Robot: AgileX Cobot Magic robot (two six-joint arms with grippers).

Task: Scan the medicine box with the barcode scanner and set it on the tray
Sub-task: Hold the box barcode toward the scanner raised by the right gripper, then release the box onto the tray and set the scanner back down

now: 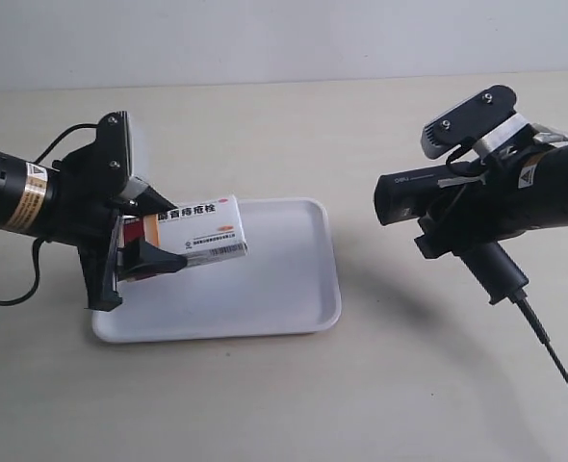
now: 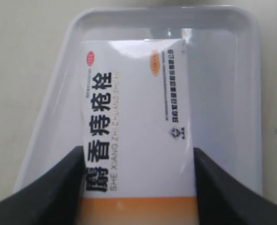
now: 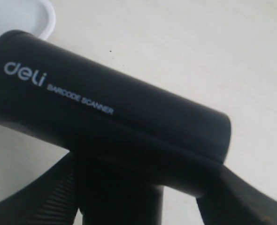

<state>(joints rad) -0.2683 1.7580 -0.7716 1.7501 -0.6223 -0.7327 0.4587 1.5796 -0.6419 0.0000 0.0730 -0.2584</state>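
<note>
Left gripper point(image 2: 138, 187) clamps the medicine box point(image 2: 138, 117) above the tray point(image 2: 232, 70); right gripper point(image 3: 143, 197) apparently grips the barcode scanner point(image 3: 115, 117).

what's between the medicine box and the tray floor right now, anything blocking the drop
Nothing visible. The left end effector holds the medicine box over the tray, whose visible floor is bare white. The barcode scanner sits off to the side in the other arm.
</note>
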